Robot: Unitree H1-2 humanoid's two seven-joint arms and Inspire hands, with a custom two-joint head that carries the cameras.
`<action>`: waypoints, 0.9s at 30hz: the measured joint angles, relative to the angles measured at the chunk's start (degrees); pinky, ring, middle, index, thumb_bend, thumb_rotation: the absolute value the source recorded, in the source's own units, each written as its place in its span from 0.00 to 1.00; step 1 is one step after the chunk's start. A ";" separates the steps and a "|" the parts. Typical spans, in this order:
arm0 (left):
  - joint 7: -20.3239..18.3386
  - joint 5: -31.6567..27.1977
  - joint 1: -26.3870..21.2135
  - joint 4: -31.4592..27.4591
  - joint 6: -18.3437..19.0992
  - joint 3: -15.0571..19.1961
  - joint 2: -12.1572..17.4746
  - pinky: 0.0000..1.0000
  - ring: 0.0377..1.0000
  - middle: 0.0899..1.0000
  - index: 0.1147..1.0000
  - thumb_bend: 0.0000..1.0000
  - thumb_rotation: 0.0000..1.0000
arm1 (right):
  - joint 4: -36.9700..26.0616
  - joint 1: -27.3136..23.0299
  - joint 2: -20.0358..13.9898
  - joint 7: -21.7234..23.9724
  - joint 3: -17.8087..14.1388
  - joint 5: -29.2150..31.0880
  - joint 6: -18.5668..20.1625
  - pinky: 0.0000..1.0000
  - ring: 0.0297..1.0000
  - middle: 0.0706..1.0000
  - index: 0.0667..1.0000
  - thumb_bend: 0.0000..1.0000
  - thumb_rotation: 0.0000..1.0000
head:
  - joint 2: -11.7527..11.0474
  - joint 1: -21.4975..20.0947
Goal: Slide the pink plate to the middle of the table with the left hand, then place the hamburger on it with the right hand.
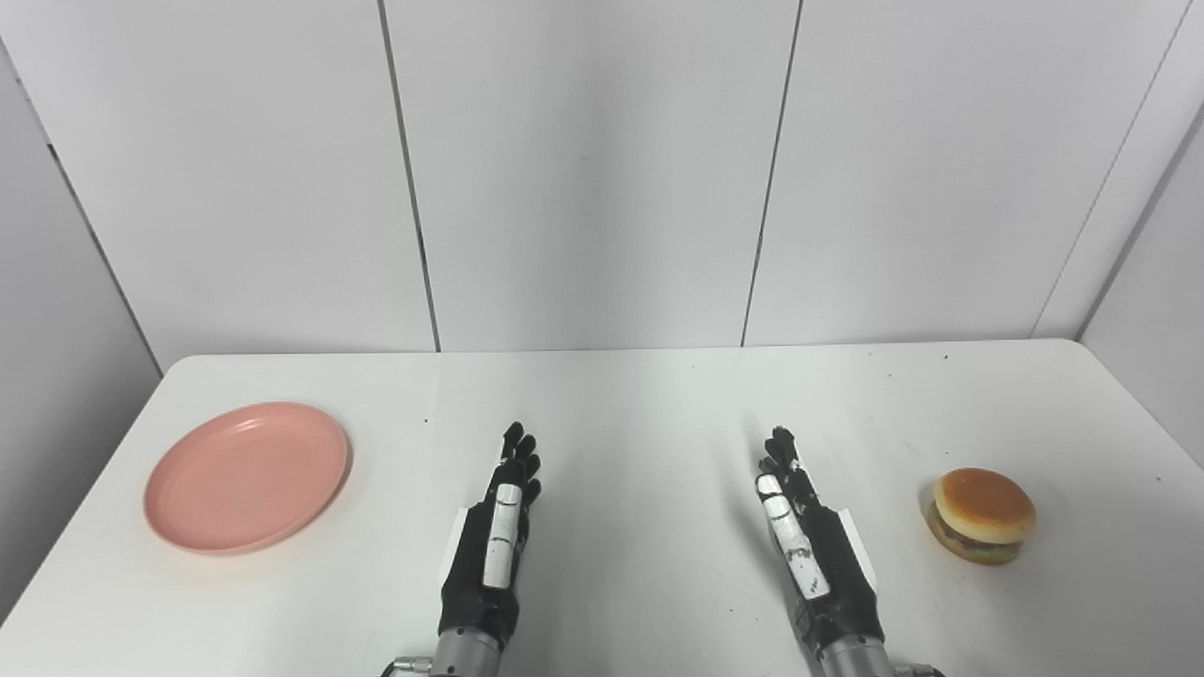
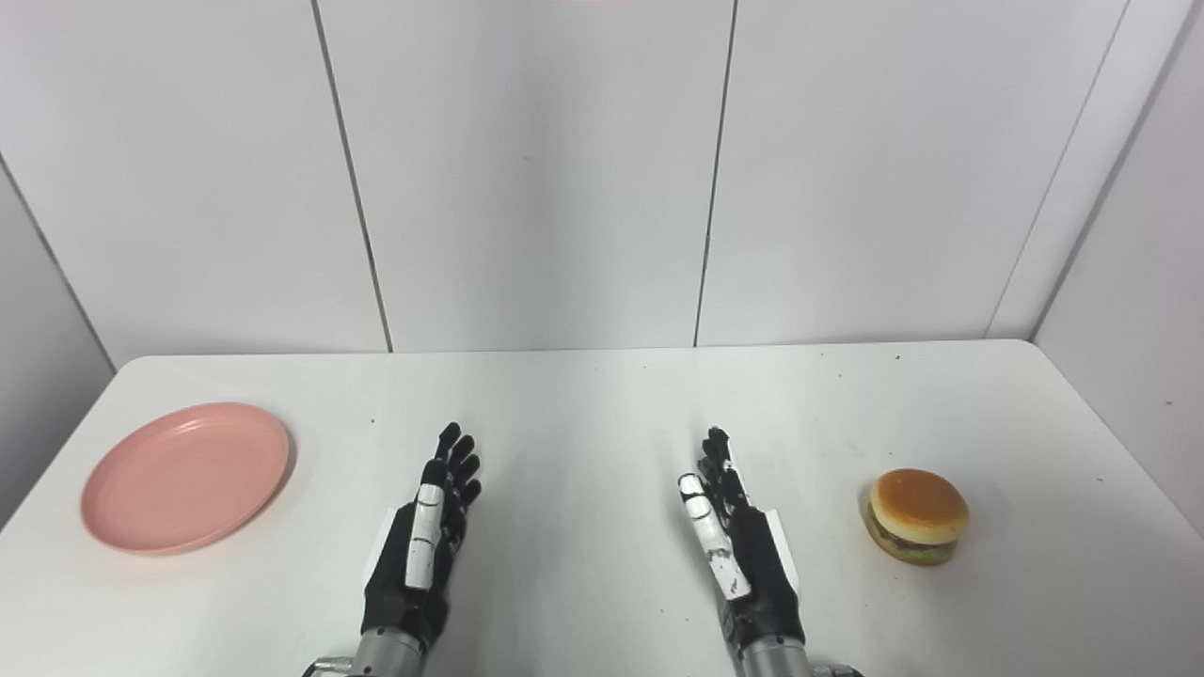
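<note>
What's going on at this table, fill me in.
Nothing is being handled yet. The left hand and right hand are both open and empty, fingers stretched forward over the near middle of the white table. The pink plate lies empty on the left side, not yet slid to the middle. The hamburger sits on the table at the right, apart from the right hand. Neither hand touches anything.

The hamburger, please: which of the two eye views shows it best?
The left eye view, narrowly: the hamburger looks slightly larger there, its bun and filling layers a bit clearer. The right eye view shows it whole too, a little smaller and farther from the picture's right edge.
</note>
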 measured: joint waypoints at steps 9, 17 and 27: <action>0.05 0.01 0.09 0.22 -0.11 -0.09 -0.01 1.00 1.00 1.00 1.00 0.69 1.00 | -0.94 0.07 -0.16 -0.04 0.13 -0.54 0.02 1.00 1.00 1.00 1.00 0.62 0.85 | -0.18 1.14; 0.02 0.03 0.04 0.49 -0.71 -0.38 -0.01 1.00 1.00 1.00 1.00 0.70 1.00 | -0.53 0.09 -0.52 0.14 -0.10 -0.41 0.00 1.00 1.00 1.00 1.00 0.64 0.85 | -0.97 3.42; -0.03 0.34 -0.21 -0.34 0.40 -0.07 0.46 1.00 1.00 1.00 1.00 0.73 0.99 | 0.41 -0.07 -1.08 0.96 -0.85 1.80 -0.51 1.00 1.00 1.00 1.00 0.61 0.82 | -2.37 10.99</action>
